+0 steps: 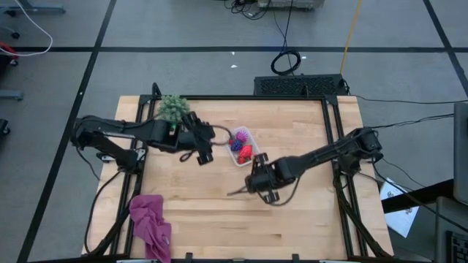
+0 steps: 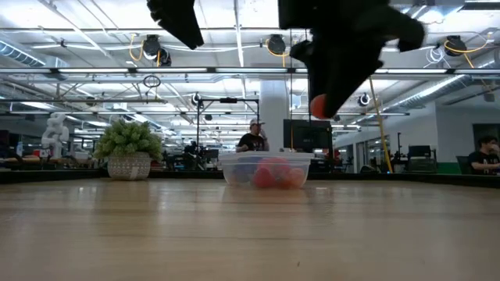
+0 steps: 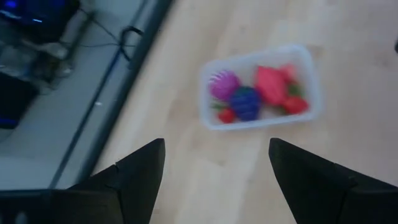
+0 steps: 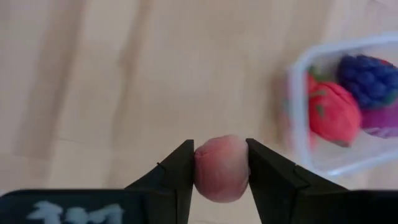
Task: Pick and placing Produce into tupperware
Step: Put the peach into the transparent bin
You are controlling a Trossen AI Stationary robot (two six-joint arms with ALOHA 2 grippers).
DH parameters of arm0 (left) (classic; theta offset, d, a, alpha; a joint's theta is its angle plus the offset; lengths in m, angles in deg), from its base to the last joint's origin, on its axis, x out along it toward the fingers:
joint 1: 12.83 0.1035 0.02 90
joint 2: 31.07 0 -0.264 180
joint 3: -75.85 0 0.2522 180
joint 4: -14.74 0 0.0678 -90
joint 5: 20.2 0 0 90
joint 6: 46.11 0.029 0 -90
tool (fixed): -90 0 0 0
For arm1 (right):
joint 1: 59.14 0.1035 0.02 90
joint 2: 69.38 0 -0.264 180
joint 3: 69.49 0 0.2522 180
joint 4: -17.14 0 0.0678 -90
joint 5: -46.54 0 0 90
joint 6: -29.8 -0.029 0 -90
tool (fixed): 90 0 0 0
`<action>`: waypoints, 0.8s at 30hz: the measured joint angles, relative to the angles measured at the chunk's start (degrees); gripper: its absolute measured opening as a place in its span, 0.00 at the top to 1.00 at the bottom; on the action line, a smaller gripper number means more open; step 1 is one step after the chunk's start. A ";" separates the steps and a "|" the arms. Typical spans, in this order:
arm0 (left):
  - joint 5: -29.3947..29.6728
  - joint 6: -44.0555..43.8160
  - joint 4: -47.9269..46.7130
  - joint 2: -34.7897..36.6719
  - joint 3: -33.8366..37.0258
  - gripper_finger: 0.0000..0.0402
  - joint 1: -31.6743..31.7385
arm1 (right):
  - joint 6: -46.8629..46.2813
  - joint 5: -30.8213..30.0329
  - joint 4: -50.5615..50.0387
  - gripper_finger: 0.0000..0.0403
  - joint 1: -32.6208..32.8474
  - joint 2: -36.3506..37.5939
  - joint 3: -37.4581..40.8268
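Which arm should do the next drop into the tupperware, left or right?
Right. The right gripper is shut on a pinkish produce piece, lifted just beside the tupperware. The left gripper is open and holds nothing, hovering near the container's other side.

Produce (image 1: 240, 146) in tupperware (image 1: 249, 134); plant (image 1: 173, 107) far-left of it

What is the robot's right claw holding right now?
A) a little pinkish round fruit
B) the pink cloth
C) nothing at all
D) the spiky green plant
A: the right wrist view shows the right gripper shut on a small pinkish round fruit, held above the wood beside the tupperware, not yet inside it.
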 joint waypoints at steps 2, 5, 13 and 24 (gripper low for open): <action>1.15 1.10 0.73 1.38 -0.06 0.27 2.36 | 1.39 -0.06 0.65 0.70 -2.29 0.23 0.00; 1.63 1.44 0.73 3.60 -0.07 0.27 6.42 | 4.08 -0.31 2.87 0.70 -5.61 0.84 0.00; -0.06 1.46 1.02 8.97 -0.07 0.27 15.62 | 13.19 0.64 14.67 0.70 -14.19 3.85 0.00; -1.15 4.47 0.84 8.89 -0.04 0.27 20.96 | 13.26 11.33 20.86 0.70 -24.67 2.49 0.11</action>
